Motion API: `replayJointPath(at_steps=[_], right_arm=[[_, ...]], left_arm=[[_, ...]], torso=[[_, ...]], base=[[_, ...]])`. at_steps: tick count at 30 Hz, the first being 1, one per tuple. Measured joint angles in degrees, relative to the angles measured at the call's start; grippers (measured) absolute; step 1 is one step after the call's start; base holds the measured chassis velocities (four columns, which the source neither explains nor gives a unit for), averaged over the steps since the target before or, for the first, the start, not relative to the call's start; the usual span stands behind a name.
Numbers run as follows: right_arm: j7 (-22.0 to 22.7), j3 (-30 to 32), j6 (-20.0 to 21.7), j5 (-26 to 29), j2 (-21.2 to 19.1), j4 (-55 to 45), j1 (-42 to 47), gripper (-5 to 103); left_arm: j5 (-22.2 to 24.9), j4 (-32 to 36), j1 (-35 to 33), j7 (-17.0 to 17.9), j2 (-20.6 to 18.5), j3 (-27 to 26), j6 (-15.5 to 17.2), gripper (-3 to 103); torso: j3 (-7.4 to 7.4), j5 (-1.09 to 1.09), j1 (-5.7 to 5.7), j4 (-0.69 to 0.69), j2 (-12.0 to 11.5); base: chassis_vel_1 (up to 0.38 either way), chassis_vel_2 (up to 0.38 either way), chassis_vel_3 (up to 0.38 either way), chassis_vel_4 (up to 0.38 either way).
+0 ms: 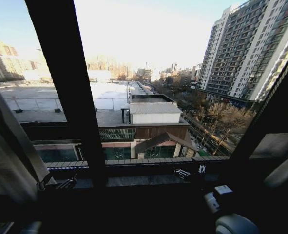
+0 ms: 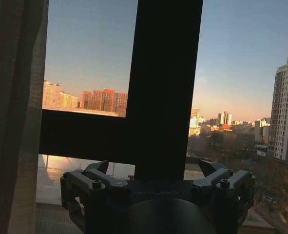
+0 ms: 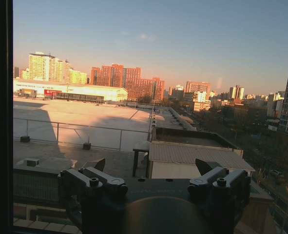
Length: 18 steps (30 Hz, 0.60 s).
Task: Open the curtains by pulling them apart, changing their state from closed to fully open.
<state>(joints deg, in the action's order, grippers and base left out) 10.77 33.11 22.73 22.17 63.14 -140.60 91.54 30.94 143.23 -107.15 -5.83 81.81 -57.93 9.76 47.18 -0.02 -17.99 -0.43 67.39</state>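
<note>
Sheer off-white curtains [image 1: 7,146] hang bunched at the left side of the window, clear of the dark window frame bar [image 1: 68,92], so the glass looks open. Left gripper [image 2: 156,170] waits beside them, jaws wide and empty. Right gripper [image 3: 153,168] faces bare glass, wide and empty too.

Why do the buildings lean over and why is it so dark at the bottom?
Head view: the wide lens bends the tower block and window frame bar; bright sky leaves the sill in shadow. Left wrist view: low orange sun lights the city, and the curtain and left gripper are backlit dark. Right wrist view: the right gripper is a silhouette.
</note>
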Motion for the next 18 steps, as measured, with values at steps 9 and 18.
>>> replayJointPath(at_steps=[9,18], right_arm=[[0.3,-0.34,-0.1,0.04,-0.13,0.0,0.0,100],[1.35,-1.55,-1.83,0.17,-0.23,1.26,-0.59,100]], left_arm=[[-0.15,0.0,0.04,0.01,0.47,0.08,0.02,100],[-0.88,-0.27,0.32,1.07,0.83,-0.03,-0.1,100]], torso=[[0.01,0.03,0.0,-0.01,-0.01],[0.01,0.02,-0.01,0.0,-0.01]], base=[[0.306,0.391,-0.301,-0.389],[0.317,0.354,-0.322,-0.367]])
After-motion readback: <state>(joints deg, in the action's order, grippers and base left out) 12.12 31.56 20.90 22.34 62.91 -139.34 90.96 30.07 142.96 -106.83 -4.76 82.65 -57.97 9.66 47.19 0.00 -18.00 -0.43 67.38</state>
